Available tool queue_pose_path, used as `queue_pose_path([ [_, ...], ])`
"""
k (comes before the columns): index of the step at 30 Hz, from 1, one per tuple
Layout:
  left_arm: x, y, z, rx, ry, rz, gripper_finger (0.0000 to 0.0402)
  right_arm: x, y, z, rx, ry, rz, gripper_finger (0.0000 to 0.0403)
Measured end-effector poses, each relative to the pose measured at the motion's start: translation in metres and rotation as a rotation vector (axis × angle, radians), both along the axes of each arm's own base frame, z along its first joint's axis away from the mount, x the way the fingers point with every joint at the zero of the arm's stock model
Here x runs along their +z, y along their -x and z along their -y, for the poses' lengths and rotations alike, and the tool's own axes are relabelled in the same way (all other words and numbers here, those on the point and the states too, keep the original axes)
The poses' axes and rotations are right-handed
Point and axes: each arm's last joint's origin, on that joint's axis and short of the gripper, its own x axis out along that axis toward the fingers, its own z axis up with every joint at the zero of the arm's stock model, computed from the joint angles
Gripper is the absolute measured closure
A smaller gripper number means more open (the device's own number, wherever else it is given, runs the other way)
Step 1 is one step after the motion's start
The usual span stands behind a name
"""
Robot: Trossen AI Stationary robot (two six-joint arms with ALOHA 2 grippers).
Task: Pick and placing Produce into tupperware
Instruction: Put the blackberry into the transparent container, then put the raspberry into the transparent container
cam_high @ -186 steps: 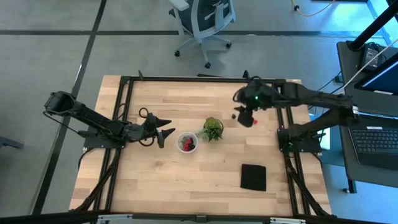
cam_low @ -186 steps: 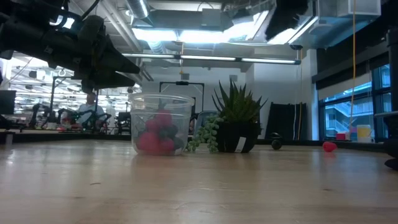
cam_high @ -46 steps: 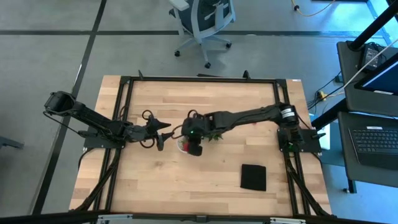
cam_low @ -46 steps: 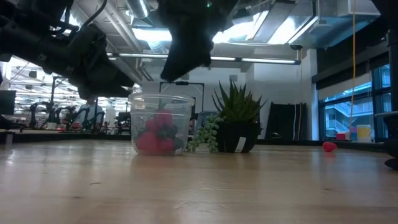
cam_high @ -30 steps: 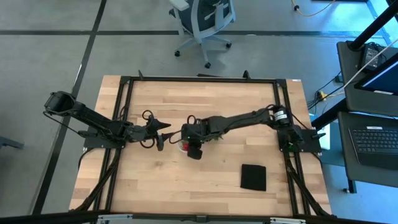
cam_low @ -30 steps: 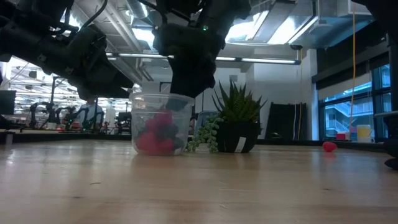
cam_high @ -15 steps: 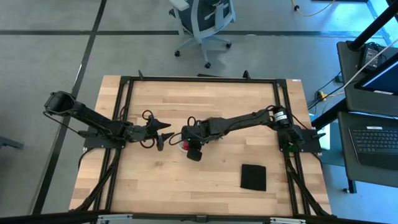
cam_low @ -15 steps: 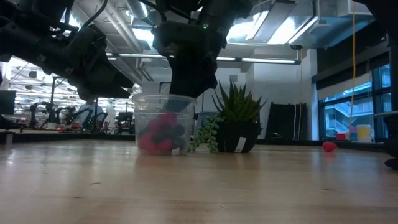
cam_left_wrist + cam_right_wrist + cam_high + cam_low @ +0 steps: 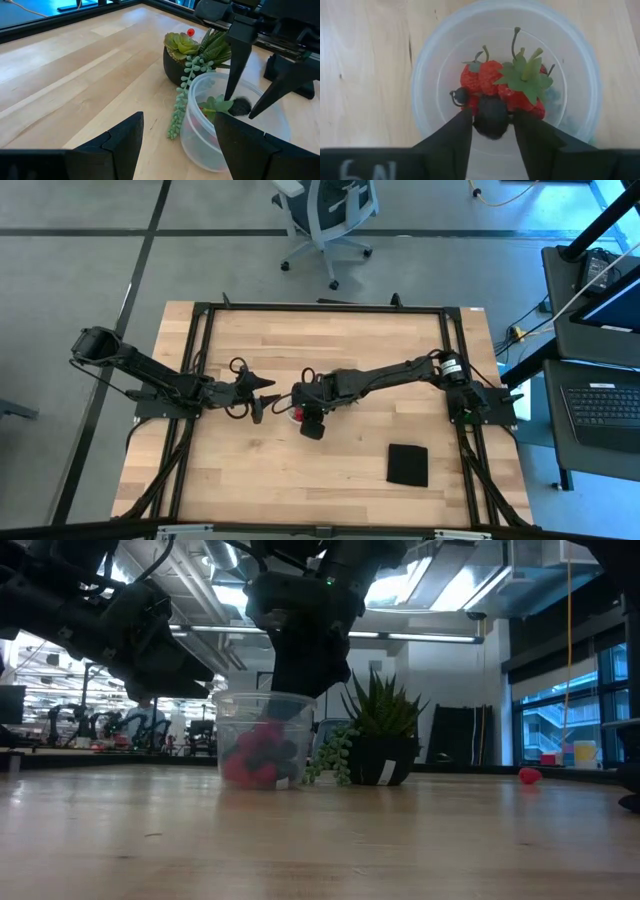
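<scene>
The tupperware stands upright near the middle of the table in the high view, mostly covered by the right gripper, which hangs directly over it; only a bit of pale rim and some red shows there. The left gripper waits just beside the container on its left, fingers spread apart, and a flat black square lies well apart, toward the right front. In the low view the container shows its clear wall with red and dark produce piled inside, and the right gripper comes down from above into its mouth; the green plant in its dark pot stands just beside it, and one red berry lies alone far to the right on the table. The left wrist view shows what the others hide: the two thin fingers of the right gripper reach down into the open container, with a dark round berry between their tips, and the hanging string of the plant touches the container wall. The right wrist view looks straight down into the container: strawberries with green leafy caps, stems pointing up, and the right gripper is opening around the dark berry just above them.
</scene>
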Motion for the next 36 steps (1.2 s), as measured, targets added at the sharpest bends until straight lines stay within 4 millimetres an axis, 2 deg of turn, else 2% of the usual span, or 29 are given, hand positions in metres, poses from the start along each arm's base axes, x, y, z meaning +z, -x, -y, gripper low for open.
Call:
queue_pose_path([
  [8, 0.0, 0.0, 0.0, 0.0, 0.0, 0.0, 0.0166, 0.005, 0.001, 0.0, 0.023, 0.013, 0.008, 0.0199],
  [11, 0.0, 0.0, 0.0, 0.0, 0.0, 0.0, 0.0166, 0.024, 0.007, 0.002, 0.029, 0.036, 0.05, 0.0186],
  [14, 0.0, 0.0, 0.0, 0.0, 0.0, 0.0, 0.0166, 0.059, 0.021, 0.009, -0.004, 0.085, 0.103, 0.0181],
  [17, 0.0, 0.0, 0.0, 0.0, 0.0, 0.0, 0.0166, 0.096, 0.045, 0.018, -0.04, 0.126, 0.129, 0.0181],
  [20, 0.0, 0.0, 0.0, 0.0, 0.0, 0.0, 0.0166, 0.131, 0.077, 0.026, -0.092, 0.131, 0.123, 0.0184],
  [22, 0.0, 0.0, 0.0, 0.0, 0.0, 0.0, 0.0166, 0.149, 0.101, 0.032, -0.189, 0.121, 0.092, 0.0186],
  [26, 0.0, 0.0, 0.0, 0.0, 0.001, 0.0, 0.0166, 0.171, 0.154, 0.044, -0.491, 0.173, -0.04, 0.0187],
  [29, 0.0, 0.0, 0.0, 0.0, 0.001, 0.0, 0.0166, 0.179, 0.189, 0.047, -0.63, 0.233, -0.118, 0.0187],
  [31, 0.0, 0.0, 0.0, 0.001, 0.001, 0.0, 0.0166, 0.179, 0.201, 0.048, -0.658, 0.212, -0.106, 0.0187],
  [34, 0.0, 0.0, 0.0, 0.0, 0.001, 0.0, 0.0166, 0.172, 0.216, 0.051, -0.675, 0.137, -0.08, 0.0187],
  [36, 0.0, 0.0, 0.0, 0.0, 0.001, 0.0, 0.0166, 0.159, 0.227, 0.054, -0.715, 0.104, -0.117, 0.0187],
])
